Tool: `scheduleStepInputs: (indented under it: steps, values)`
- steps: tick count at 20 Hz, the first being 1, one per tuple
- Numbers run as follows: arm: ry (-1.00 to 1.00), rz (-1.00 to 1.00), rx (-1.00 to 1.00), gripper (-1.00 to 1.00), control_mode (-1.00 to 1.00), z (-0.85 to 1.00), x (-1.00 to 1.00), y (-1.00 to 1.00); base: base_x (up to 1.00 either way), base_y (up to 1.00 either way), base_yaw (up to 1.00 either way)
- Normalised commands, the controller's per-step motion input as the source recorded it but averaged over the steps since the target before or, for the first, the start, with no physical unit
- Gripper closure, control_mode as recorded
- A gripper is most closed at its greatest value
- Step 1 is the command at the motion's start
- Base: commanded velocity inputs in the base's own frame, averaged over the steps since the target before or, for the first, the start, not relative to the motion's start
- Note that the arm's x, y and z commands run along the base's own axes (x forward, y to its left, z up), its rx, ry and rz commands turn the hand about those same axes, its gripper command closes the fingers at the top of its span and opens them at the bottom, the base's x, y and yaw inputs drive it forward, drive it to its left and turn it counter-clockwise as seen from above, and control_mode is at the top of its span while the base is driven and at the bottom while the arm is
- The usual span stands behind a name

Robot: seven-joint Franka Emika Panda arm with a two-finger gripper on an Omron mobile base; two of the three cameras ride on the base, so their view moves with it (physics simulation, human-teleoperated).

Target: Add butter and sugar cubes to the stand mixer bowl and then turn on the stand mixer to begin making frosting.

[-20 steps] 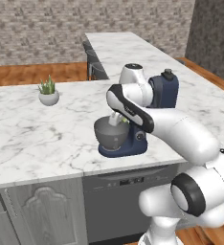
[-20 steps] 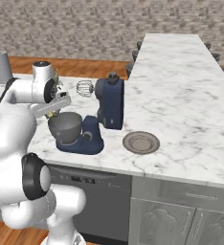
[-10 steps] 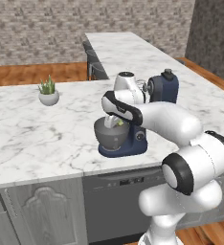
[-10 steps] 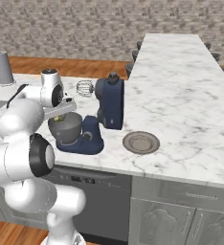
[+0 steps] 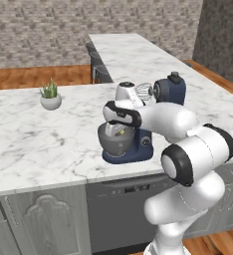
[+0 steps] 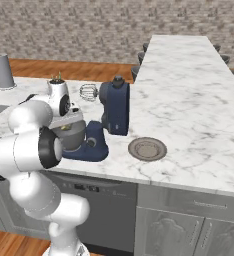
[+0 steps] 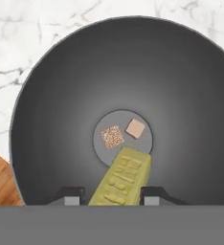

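**Inspector:** Where is the bowl, and what is in it?

**Arm:** The stand mixer bowl [image 7: 118, 72] sits on the stand mixer [image 5: 161, 99] base on the marble counter [image 5: 49, 144]. Two sugar cubes [image 7: 124, 134] lie on its flat bottom.

**Inspector:** Your gripper?

**Arm:** My gripper [image 7: 113, 195] hangs directly above the bowl, jaws clamped on the butter stick [image 7: 123, 177].

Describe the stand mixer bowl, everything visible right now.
The stand mixer bowl is a rounded, dull dark-grey metal bowl with a lighter flat disc at its bottom. It sits upright on the base of the navy stand mixer, whose head is tilted back. Two small cubes, one speckled, one pale tan, lie on the bottom disc. The tool hangs above the opening, shut on a yellow-green butter stick pointing down into the bowl.
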Motion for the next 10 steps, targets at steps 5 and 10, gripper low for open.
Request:
scheduleStepInputs:
  steps: [5,10]
  values:
    - [0.03,-0.05,0.0,1.0,-1.0,-0.18,0.37,0.08,0.0,0.0,0.0]
    - [0.0,-0.06,0.0,1.0,-1.0,-0.31,0.38,0.02,0.0,0.0,0.0]
